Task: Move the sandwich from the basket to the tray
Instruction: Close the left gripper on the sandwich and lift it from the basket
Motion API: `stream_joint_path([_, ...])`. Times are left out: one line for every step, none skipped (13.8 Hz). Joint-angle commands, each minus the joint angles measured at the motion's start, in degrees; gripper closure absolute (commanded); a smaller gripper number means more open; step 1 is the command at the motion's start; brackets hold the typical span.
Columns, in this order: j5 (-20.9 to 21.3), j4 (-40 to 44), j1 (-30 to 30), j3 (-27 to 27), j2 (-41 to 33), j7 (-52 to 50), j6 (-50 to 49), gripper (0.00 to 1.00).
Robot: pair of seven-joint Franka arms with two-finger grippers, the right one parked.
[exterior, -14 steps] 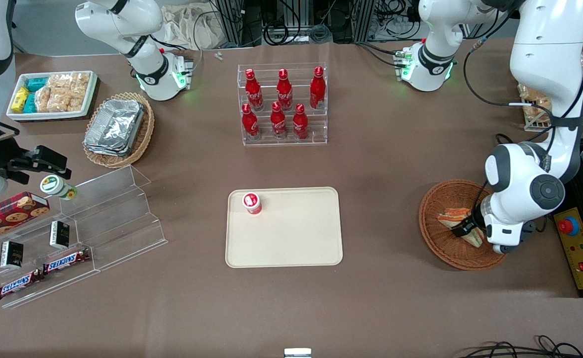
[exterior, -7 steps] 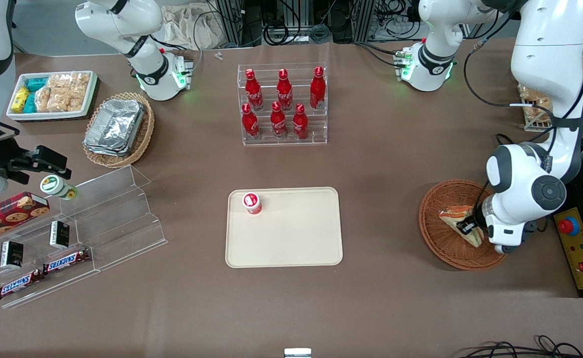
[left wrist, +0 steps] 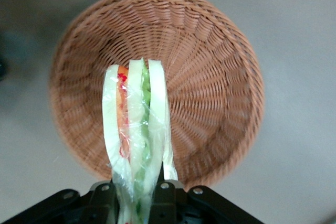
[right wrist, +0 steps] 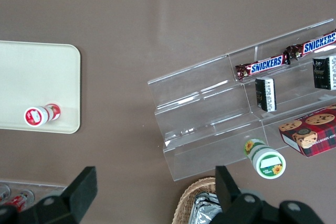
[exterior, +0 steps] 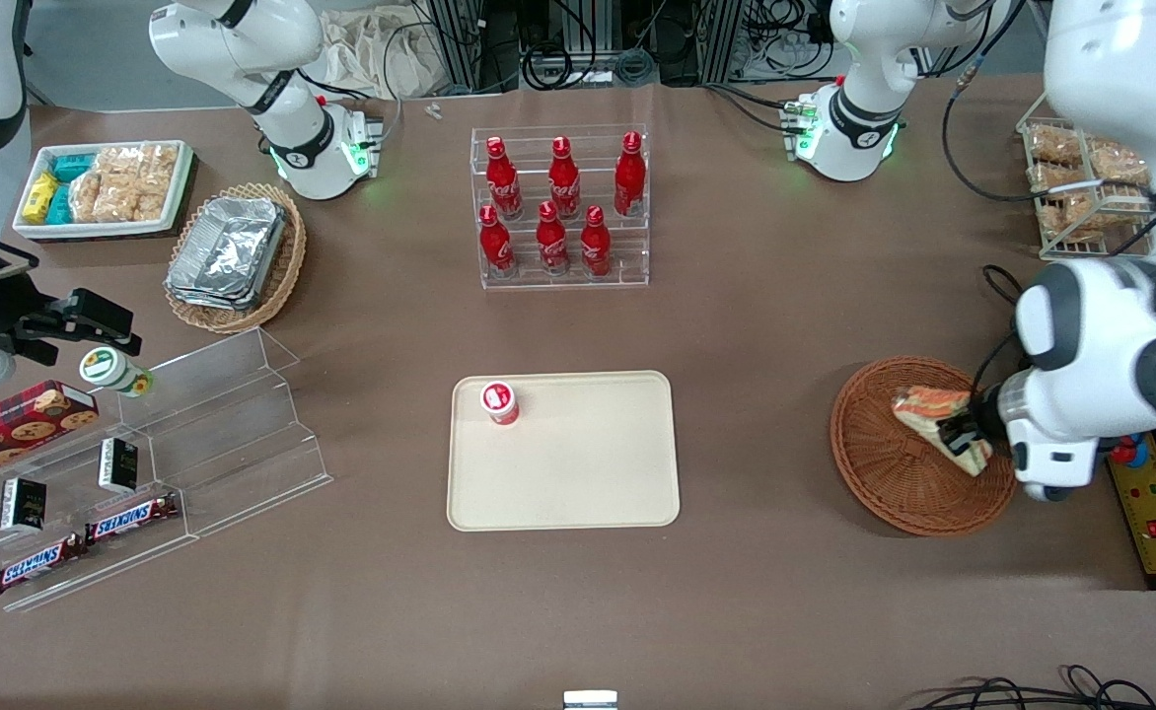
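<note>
Two fingers (left wrist: 107, 195) clamping sandwich (left wrist: 135, 129) above basket (left wrist: 220, 66)

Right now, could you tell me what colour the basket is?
Reddish-brown wicker basket, clearest in the left wrist view.

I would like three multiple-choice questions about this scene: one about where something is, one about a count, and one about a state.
1. Where is the sandwich?
A. flat on the tray
B. over the basket, in the gripper
C. among the bottles

2. How many red bottles are in the clear rack?
A. four
B. six
C. eight

3. What is the gripper doing?
A. shut on the sandwich
B. open above the tray
C. shut on the small red cup

Answers:
1 B: the wrist view shows the sandwich gripped above the basket.
2 B: two rows of three.
3 A: the fingers clamp the wrapped wedge; the tray holds only the small red cup.
</note>
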Motion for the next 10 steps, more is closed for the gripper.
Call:
stream_joint_path([-0.8,13.2,-0.4,-0.9,-1.1,0.1,-16.4,1.0])
stream_joint_path([-0.8,17.0,-0.3,-2.9,-1.1,0.7,-20.9,1.0])
stream_joint_path([-0.7,18.8,-0.3,-4.8,-1.2,0.9,-23.3,1.0])
stream_joint_path([-0.7,19.0,-0.4,-7.2,-1.9,0.6,-24.1,1.0])
stream_joint_path([-0.1,19.0,-0.4,-10.5,-2.1,0.5,-24.1,1.0])
stream_joint_path([0.1,19.0,-0.4,-13.2,-2.1,0.6,-24.1,1.0])
stream_joint_path([0.1,18.8,-0.6,-15.1,-1.7,0.6,-24.0,1.0])
stream_joint_path([1.3,18.4,-2.0,-16.7,-1.7,0.6,-23.8,1.0])
stream_joint_path([2.9,18.1,-4.2,-17.2,-1.2,0.7,-23.4,1.0])
stream_joint_path([4.7,18.2,-8.0,-17.3,0.0,0.6,-23.1,1.0])
